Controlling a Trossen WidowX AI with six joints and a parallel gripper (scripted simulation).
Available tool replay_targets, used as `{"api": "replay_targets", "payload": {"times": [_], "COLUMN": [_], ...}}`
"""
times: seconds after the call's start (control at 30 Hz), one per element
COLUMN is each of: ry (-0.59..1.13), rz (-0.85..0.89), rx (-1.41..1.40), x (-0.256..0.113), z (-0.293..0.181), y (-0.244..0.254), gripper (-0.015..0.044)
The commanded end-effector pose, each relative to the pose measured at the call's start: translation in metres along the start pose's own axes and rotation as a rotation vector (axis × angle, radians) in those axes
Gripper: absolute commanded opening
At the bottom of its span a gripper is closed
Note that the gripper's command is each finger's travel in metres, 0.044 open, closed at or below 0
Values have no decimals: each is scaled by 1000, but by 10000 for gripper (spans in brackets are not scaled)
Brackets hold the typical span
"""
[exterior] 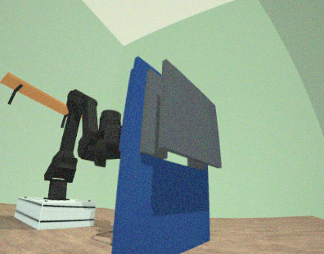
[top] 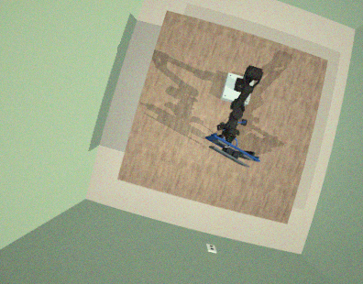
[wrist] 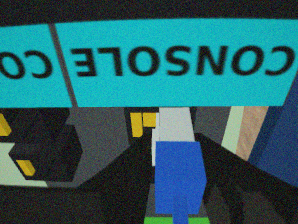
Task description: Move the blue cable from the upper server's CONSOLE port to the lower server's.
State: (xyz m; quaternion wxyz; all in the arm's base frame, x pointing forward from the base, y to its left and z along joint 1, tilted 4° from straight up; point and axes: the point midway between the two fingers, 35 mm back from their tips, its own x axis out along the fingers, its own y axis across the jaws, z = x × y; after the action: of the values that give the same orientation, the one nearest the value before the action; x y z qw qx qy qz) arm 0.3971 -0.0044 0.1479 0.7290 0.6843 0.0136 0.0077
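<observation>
Fingers clamped on blue plug (wrist: 180, 175), below CONSOLE label (wrist: 180, 62).

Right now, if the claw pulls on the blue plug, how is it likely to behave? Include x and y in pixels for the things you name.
The blue plug (wrist: 180, 175) will probably stay stiff, its body being blocky. It's likely light, being small beside the claw's fingers. The thin cable (wrist: 180, 210) trailing from it may flex.

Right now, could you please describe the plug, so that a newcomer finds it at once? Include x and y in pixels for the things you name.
In the wrist view, find the wide cyan CONSOLE label (wrist: 180, 62). Beside its edge, between the gripper's (wrist: 172, 150) dark fingers, sits the plug (wrist: 178, 175). Its blue body and pale front differ from the black, yellow-marked parts (wrist: 47, 152) nearby.
</observation>
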Motion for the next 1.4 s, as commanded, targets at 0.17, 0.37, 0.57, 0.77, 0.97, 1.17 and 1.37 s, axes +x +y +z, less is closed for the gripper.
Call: {"api": "replay_targets", "payload": {"times": [0.17,0.37,0.57,0.77,0.97,1.17,1.37], "ry": [2,2,3,3,3,1,1], "rz": [11,12,12,13,13,2,2], "rx": [-5,-5,-5,-5,-5,-1,-1], "x": [3,4,5,6,7,5,5], "z": [0,1,1,1,1,1,1], "y": [3,3,3,3,3,0,0], "gripper": [0,0,0,0,0,105,263]}}
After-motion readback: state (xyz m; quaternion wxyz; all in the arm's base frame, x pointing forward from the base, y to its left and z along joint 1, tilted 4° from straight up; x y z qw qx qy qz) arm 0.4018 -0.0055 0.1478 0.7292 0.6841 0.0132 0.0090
